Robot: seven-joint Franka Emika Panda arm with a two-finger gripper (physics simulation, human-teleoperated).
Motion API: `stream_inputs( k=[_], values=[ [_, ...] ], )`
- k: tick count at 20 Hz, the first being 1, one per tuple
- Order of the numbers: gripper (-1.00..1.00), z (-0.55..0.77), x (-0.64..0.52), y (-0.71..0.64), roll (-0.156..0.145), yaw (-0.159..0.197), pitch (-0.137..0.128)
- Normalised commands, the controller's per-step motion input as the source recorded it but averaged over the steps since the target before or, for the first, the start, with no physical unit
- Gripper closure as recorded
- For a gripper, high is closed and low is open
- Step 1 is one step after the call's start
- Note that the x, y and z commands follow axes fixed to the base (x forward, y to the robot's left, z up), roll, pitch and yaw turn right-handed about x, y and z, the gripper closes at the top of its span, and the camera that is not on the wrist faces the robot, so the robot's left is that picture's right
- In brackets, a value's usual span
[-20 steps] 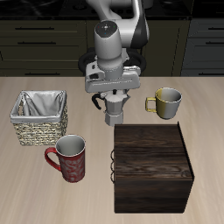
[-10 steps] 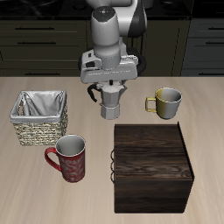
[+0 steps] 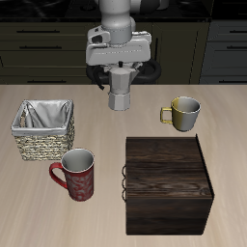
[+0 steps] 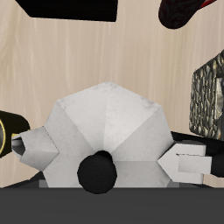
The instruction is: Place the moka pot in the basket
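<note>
The silver faceted moka pot [image 3: 120, 90] with a black handle hangs in the air above the table's back part, held from above. My gripper [image 3: 120, 77] is shut on its top. In the wrist view the moka pot [image 4: 105, 127] fills the frame with its black lid knob [image 4: 96, 170], and my fingers [image 4: 188, 162] press it from both sides. The wicker basket [image 3: 43, 130] with pale cloth lining stands near the table's side edge, apart from the pot. Its weave also shows in the wrist view [image 4: 210, 98].
A dark wooden box [image 3: 167, 181] stands near the front edge. A red patterned mug [image 3: 75, 175] stands beside it, in front of the basket. A yellowish metallic mug [image 3: 182, 113] stands behind the box.
My gripper has risen with the moka pot, lifting it off the table, and has drifted slightly toward the basket's side.
</note>
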Motion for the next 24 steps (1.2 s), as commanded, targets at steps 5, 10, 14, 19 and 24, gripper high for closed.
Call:
stream_inputs(
  k=[5,10,14,19,24],
  values=[
    [1.00,0.45,-0.10,-0.04,0.019,-0.021,-0.061],
    [1.00,0.15,0.11,-0.16,0.012,-0.022,0.016],
    [1.00,0.14,0.22,-0.40,-0.056,-0.036,0.004],
    [1.00,0.19,0.18,-0.46,-0.064,-0.050,-0.012],
    [1.00,0.15,0.15,-0.40,-0.022,-0.067,0.018]
  ],
)
